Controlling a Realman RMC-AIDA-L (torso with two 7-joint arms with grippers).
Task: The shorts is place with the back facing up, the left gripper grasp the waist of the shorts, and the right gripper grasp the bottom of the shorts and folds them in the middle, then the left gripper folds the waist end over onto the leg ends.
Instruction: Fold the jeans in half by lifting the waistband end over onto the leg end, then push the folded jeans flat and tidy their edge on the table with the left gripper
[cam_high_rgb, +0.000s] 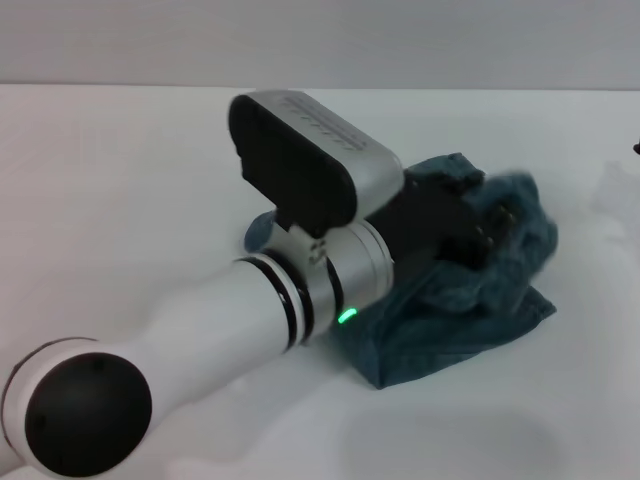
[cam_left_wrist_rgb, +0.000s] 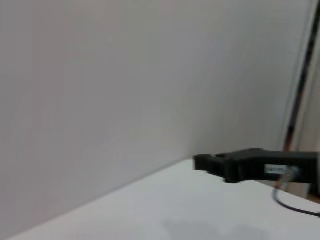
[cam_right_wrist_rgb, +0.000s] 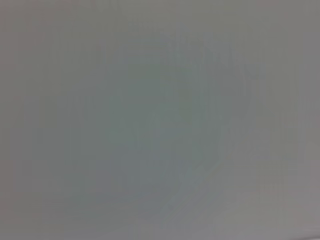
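Observation:
The dark teal shorts (cam_high_rgb: 450, 320) lie bunched on the white table (cam_high_rgb: 130, 180), right of the middle in the head view. My left arm reaches in from the lower left, and my left gripper (cam_high_rgb: 493, 225) is opening on a raised fold of the cloth at the heap's far right side. That lifted fold (cam_high_rgb: 525, 205) stands above the lower layers. The arm's wrist hides the near left part of the shorts. My right gripper (cam_left_wrist_rgb: 200, 162) shows in the left wrist view as a black body low over the table, away from the cloth. The right wrist view holds only a blank grey surface.
A grey wall (cam_high_rgb: 320, 40) runs behind the table's far edge. A thin cable (cam_left_wrist_rgb: 295, 207) hangs by the right arm in the left wrist view. A small dark sliver (cam_high_rgb: 636, 150) sits at the head view's right edge.

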